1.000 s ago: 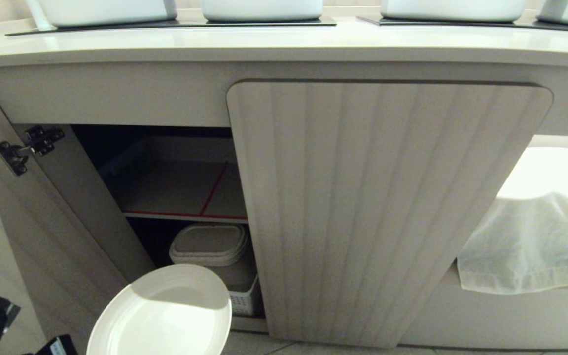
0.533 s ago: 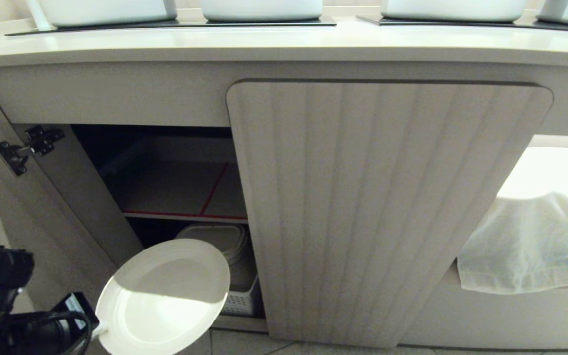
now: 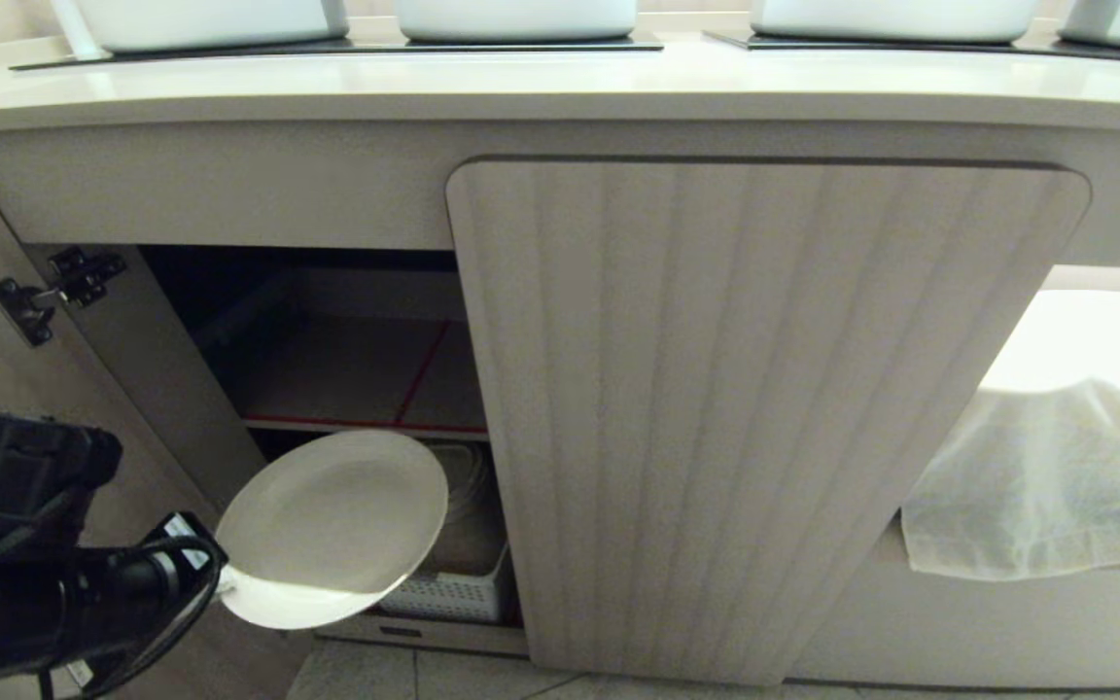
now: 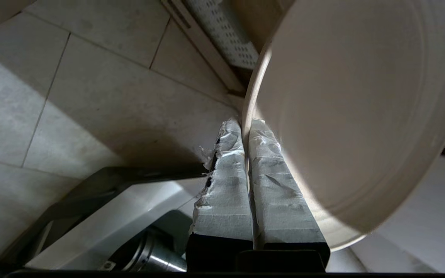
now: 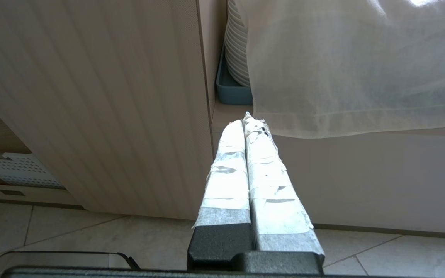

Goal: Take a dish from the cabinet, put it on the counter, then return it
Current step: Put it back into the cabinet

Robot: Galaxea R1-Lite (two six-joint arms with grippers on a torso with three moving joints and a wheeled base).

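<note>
I've got the left gripper (image 3: 222,581) clenched on the rim of the plain off-white round matte plate (image 3: 332,525) at its 8 o'clock, face tilted toward me, probably to clear the low beige fluted cabinet's (image 3: 764,408) opening. Right gripper (image 5: 248,123) is pinched empty, parked.

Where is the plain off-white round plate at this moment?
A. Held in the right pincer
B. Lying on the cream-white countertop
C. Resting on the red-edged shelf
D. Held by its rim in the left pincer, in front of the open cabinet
D: the left pincer clamps the rim of the off-white round plate before the open beige cabinet.
</note>
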